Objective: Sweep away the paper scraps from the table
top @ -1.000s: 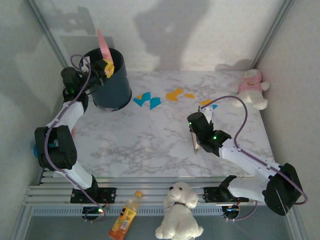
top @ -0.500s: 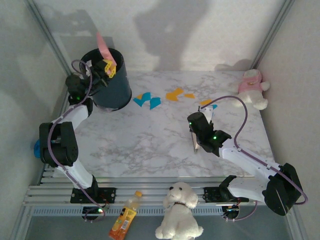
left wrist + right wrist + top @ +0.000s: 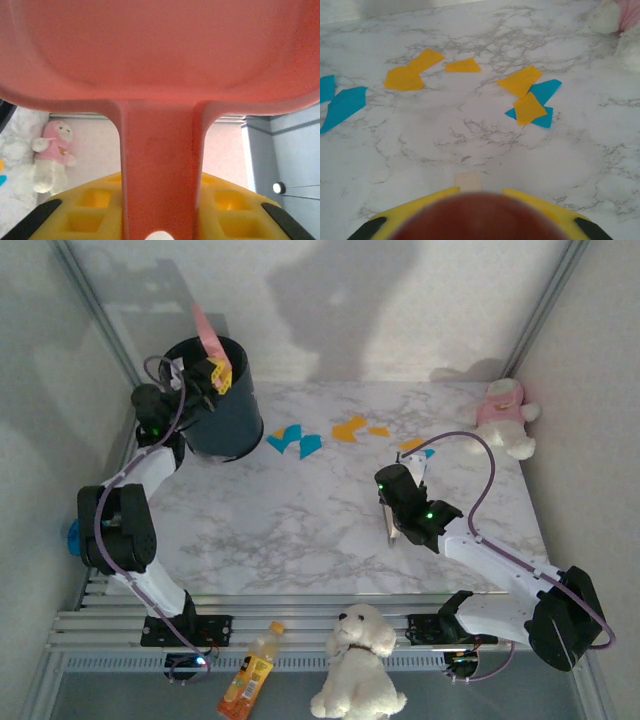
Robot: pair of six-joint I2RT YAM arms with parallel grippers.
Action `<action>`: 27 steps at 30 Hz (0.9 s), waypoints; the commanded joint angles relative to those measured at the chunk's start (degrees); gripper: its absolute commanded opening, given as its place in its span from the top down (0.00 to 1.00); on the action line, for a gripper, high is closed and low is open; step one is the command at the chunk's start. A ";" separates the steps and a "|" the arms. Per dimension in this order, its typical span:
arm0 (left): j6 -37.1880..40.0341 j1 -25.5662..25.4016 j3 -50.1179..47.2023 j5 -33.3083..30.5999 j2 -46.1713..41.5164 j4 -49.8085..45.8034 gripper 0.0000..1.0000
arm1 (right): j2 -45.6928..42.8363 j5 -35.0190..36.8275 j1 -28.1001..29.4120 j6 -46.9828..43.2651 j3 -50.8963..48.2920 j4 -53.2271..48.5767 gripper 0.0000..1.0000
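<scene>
Lying on the rail frame at the near edge are one orange drink bottle (image 3: 250, 675) and one white plush dog (image 3: 358, 665), both off the tabletop (image 3: 280, 530). Two arms rise from that edge.

The right pincer (image 3: 392, 512) sits low over the right middle of the marble, closed on the handle of one brush. From the right wrist, the brush's reddish-brown end (image 3: 475, 215) blurs between the yellow fingers (image 3: 415, 207).

Just beyond it lie the paper scraps (image 3: 348, 428), flat on the tabletop (image 3: 470, 140) in a loose band across its far half. The right wrist view lets them be counted:
- Five orange pieces: two touching at the left (image 3: 403, 78), one small triangle (image 3: 463, 65), and two at the right.
- Four teal pieces: two at the left edge (image 3: 345, 104) and two under the right-hand orange ones (image 3: 545, 90).

The overhead view shows what may be a third teal bit in the left cluster (image 3: 310, 446), though the pieces are hard to separate there.

Farther left, one dark round bin (image 3: 225, 415) stands at the far left corner. The left pincer (image 3: 210, 375) hangs above its rim, clamped on the handle of one pink dustpan (image 3: 205, 330) held upright. From the left wrist, that handle (image 3: 160, 165) runs between two yellow fingers (image 3: 95, 210).

One pink-shirted plush (image 3: 505, 415) sits at the far right corner.
</scene>
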 commanded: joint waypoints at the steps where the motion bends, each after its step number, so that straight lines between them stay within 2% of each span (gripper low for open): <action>1: 14.28 -0.46 5.77 2.27 -4.27 -12.46 1.00 | -0.62 0.43 -0.45 0.77 1.17 -0.56 1.00; 5: 31.66 -0.78 12.52 1.76 -5.52 -32.70 1.00 | -0.69 0.03 -0.45 0.73 1.12 -0.13 1.00; 10: 49.76 -2.03 19.73 -0.08 -6.36 -50.97 1.00 | -1.31 0.16 -0.62 1.28 0.34 0.35 1.00; 14: 61.85 -4.18 22.80 -2.33 -7.59 -59.92 1.00 | -2.47 -0.78 -1.13 2.03 -0.63 1.62 1.00; 18: 73.61 -7.06 24.86 -7.95 -9.40 -68.81 1.00 | -3.63 -3.01 -2.21 2.61 -1.67 2.72 1.00; 27: 90.53 -12.86 21.38 -21.05 -15.72 -77.42 1.00 | -5.96 -11.59 -6.28 2.07 -4.20 8.51 1.00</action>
